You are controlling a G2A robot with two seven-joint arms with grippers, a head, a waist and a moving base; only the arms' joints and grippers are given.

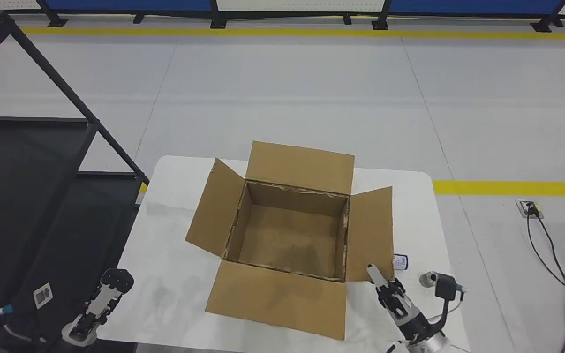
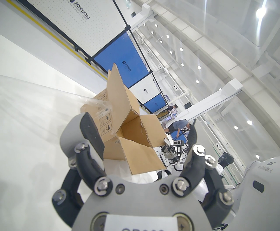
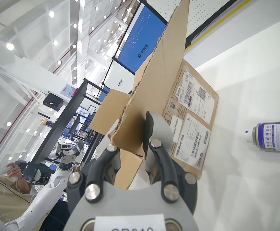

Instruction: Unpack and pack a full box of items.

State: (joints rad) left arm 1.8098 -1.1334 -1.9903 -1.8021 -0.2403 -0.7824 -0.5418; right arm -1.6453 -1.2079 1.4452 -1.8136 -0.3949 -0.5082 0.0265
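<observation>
Top view — right tool (image 1: 376, 273) at flap (image 1: 371, 231) edge of box (image 1: 296, 199).

Ceiling lamps (image 2: 261, 12) are flaring into glare beyond the fingers (image 2: 91, 133) of the left gripper (image 2: 140, 123); even overhead light is brightening the table (image 1: 177, 265), the box (image 1: 274, 300) is shading its own interior, and lines are bowing toward wrist-view edges.

The left gripper (image 2: 141, 129) is holding its fingers (image 2: 90, 129) spread wide, facing an open cardboard box (image 2: 140, 153) that is standing just ahead on the white table (image 2: 30, 135), flaps splaying outward; the right gripper (image 2: 170, 151) is showing beyond the box.
</observation>
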